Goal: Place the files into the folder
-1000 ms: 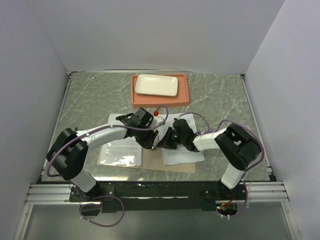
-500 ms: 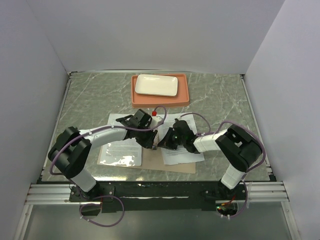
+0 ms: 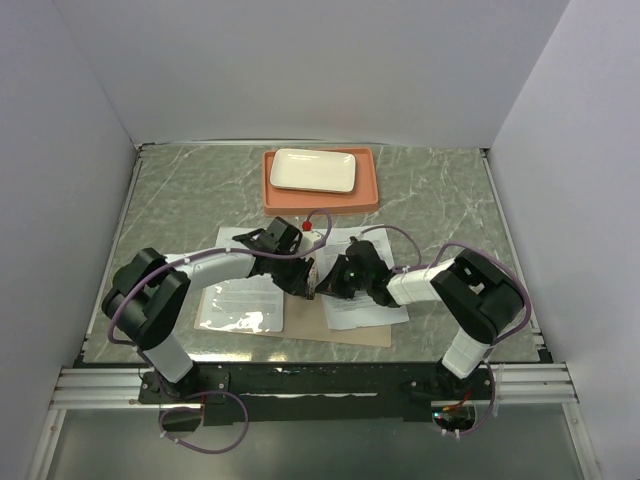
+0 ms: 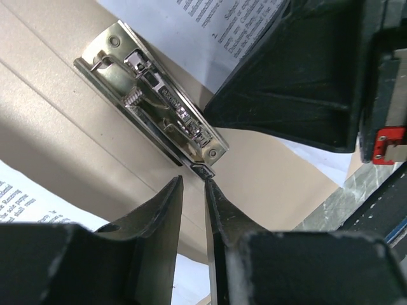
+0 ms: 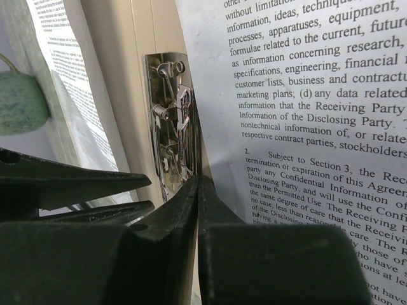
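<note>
The tan folder (image 3: pixel 350 332) lies open near the table's front, its metal clip (image 4: pixel 152 101) on the spine. One printed sheet (image 3: pixel 365 305) lies on its right half. Another sheet (image 3: pixel 240 290) lies on the left, partly under the glossy pocket. My left gripper (image 3: pixel 300 282) hovers over the spine; in its wrist view its tips (image 4: pixel 193 184) stand a narrow gap apart at the clip's near end. My right gripper (image 3: pixel 328 285) is pressed shut (image 5: pixel 198 181) at the right sheet's (image 5: pixel 305 114) left edge, beside the clip (image 5: pixel 172 121). I cannot tell if paper is pinched.
An orange tray (image 3: pixel 320 195) holding a white plate (image 3: pixel 313 170) stands at the back middle. The two grippers sit close together over the folder's spine; the left gripper's fingers (image 5: pixel 76 181) show in the right wrist view. White walls enclose the marble table.
The left arm's elbow has shifted slightly right and back. Both grippers stay at the clip; the right arm has barely moved.
</note>
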You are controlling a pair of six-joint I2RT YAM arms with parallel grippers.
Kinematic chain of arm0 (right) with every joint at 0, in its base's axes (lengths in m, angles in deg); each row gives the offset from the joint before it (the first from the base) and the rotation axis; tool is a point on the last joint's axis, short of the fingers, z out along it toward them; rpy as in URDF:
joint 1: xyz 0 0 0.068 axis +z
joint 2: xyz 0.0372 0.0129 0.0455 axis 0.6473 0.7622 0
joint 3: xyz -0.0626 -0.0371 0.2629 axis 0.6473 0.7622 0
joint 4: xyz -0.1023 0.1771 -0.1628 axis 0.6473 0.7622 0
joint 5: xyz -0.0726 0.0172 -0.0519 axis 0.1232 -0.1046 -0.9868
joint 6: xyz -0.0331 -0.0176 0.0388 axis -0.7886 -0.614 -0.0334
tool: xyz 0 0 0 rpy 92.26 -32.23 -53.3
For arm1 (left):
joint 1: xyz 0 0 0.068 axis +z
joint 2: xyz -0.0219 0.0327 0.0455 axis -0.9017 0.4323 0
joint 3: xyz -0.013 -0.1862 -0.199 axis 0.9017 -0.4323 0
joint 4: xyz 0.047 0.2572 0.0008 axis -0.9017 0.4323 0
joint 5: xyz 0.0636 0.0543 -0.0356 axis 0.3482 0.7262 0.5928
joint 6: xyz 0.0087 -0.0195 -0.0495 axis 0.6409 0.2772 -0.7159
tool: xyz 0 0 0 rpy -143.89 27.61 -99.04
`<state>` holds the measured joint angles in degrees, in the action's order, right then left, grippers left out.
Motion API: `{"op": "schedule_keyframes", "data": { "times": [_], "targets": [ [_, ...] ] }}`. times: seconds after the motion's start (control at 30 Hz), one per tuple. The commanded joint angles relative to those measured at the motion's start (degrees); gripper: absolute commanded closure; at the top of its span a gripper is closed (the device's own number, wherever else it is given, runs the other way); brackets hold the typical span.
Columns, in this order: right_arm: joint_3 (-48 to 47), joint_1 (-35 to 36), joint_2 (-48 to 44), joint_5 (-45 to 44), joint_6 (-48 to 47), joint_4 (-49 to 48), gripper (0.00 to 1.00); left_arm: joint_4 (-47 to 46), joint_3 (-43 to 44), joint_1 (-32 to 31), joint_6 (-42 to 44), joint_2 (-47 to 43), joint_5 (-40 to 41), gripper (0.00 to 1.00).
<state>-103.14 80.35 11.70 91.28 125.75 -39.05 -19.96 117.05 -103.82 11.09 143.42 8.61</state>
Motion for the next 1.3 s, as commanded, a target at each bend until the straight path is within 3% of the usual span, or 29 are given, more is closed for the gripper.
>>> {"op": "schedule_keyframes", "data": {
  "times": [0.0, 1.27],
  "targets": [
    [2.2, 0.3, 1.7, -5.2, -2.3, 8.0, 0.91, -2.4, -0.3, 0.2, -0.7, 0.2, -2.4, 0.73],
    [-1.2, 3.5, 4.4, -4.1, -1.2, 9.5, 0.92, -4.3, 2.0, -1.2, -1.2, 6.0, -3.8, 0.73]
  ]
}}
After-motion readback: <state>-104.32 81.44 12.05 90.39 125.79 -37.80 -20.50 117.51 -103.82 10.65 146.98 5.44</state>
